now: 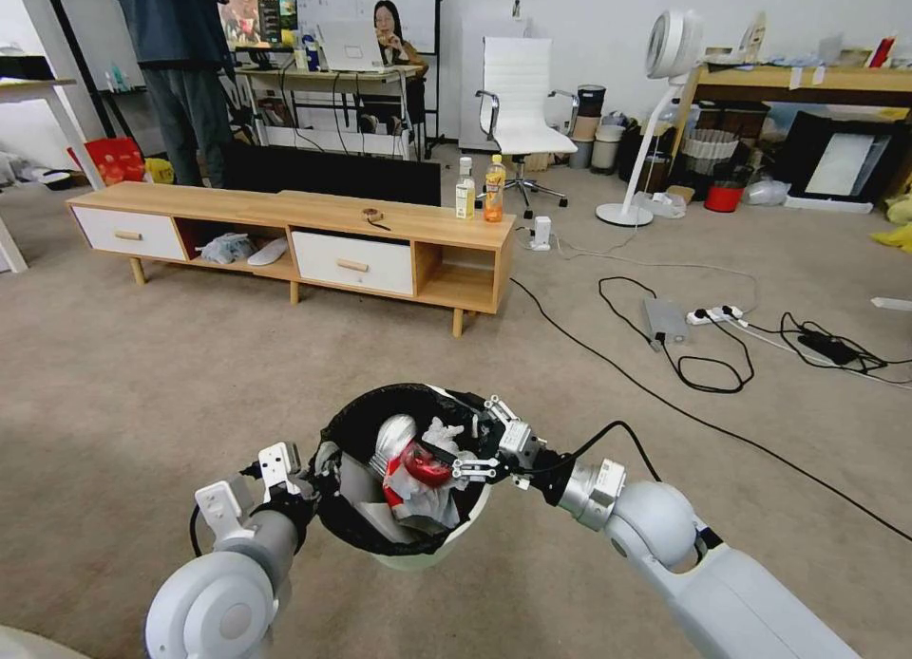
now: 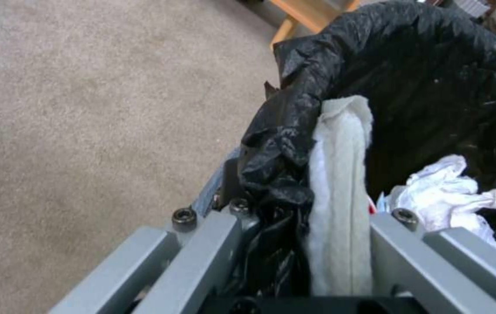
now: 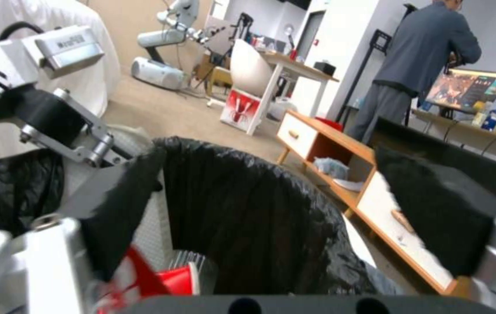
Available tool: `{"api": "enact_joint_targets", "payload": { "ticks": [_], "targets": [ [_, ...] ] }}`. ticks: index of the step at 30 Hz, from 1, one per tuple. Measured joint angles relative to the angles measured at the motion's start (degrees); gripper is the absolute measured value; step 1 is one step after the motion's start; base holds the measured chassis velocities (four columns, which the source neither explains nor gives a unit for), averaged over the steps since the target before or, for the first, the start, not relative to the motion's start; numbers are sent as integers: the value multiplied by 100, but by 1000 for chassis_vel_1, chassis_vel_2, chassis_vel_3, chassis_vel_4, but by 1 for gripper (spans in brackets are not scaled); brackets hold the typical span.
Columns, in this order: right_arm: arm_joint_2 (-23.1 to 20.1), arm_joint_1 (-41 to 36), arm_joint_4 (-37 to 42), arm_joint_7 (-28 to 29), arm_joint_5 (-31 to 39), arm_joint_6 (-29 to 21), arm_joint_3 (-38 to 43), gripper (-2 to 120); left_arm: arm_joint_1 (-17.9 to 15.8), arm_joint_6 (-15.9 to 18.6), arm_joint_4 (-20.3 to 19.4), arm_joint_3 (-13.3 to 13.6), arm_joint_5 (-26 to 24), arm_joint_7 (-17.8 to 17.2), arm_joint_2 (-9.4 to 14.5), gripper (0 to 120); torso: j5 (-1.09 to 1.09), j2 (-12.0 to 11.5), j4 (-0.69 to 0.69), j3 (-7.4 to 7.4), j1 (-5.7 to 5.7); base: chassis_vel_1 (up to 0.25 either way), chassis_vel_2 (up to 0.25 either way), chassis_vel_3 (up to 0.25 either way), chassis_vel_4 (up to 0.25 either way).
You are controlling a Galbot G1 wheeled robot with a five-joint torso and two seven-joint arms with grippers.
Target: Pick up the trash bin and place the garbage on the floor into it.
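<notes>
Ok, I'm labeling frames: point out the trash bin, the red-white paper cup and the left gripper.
trash bin (image 1: 418, 555), head view, white lower wall.
red-white paper cup (image 1: 425, 461), head view, red side.
left gripper (image 1: 318, 469), head view, at the bin's rim.

The trash bin (image 1: 418, 553) shows little of its white wall in the head view, since the black liner folds over the rim and both arms cross in front of its sides, and the garbage (image 1: 418, 469) piled inside covers its bottom. In the left wrist view the left gripper (image 2: 294, 244) is cut off by the picture's edge, so its fingertips (image 2: 230, 218) disappear behind the crumpled liner at the rim. In the right wrist view the right gripper (image 3: 271, 218) is blurred and cropped, and the red-white cup (image 3: 161, 279) lies half hidden behind one finger.
</notes>
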Motion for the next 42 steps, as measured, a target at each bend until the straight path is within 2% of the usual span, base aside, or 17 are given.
{"api": "enact_joint_targets", "payload": {
  "ticks": [4,13,26,30,31,32,33,34,36,37,39,40,42],
  "targets": [
    [10,29,-38,6,11,-32,-39,100,36,3,-73,-5,-16,0,16,7,0,0,0,0,0,0,0,0,0],
    [19,38,-13,14,15,-40,-12,100,60,5,-86,-19,-21,-3,15,7,0,0,0,0,0,0,0,0,0],
    [-114,-48,426,67,308,-67,826,100,-21,15,-64,-77,-119,-94,-30,7,0,0,0,0,0,0,0,0,0],
    [-148,-73,656,395,491,-192,1099,100,-10,52,-106,-121,-243,-212,-31,7,0,0,0,0,0,0,0,0,0],
    [-172,-116,837,857,563,-427,1250,100,-6,58,-132,-161,-272,-230,-14,7,0,0,0,0,0,0,0,0,0],
    [-172,-116,837,857,563,-427,1250,100,-6,58,-132,-161,-272,-230,-14,7,0,0,0,0,0,0,0,0,0],
    [-181,-154,978,1260,577,-718,1335,100,-5,61,-152,-186,-287,-232,2,7,-1,0,0,0,0,0,0,0,0],
    [-181,-154,978,1260,577,-718,1335,100,-5,61,-152,-186,-287,-232,2,7,-1,0,0,0,0,0,0,0,0],
    [-154,-295,1512,3246,924,-2044,1521,100,-25,68,-183,-233,-337,-235,46,7,0,0,0,0,0,0,0,0,0],
    [-154,-295,1512,3246,924,-2044,1521,100,-25,68,-183,-233,-337,-235,46,7,0,0,0,0,0,0,0,0,0],
    [-90,-448,1843,4704,1505,-3070,1770,100,-70,77,-201,-248,-385,-240,84,7,1,0,1,0,0,0,0,0,0],
    [-90,-448,1843,4704,1505,-3070,1770,100,-70,77,-201,-248,-385,-240,84,7,1,0,1,0,0,0,0,0,0],
    [-74,-637,1989,5386,1848,-3578,2091,100,-120,92,-211,-248,-429,-256,109,7,0,0,-1,0,0,0,0,0,0]
  ]
}}
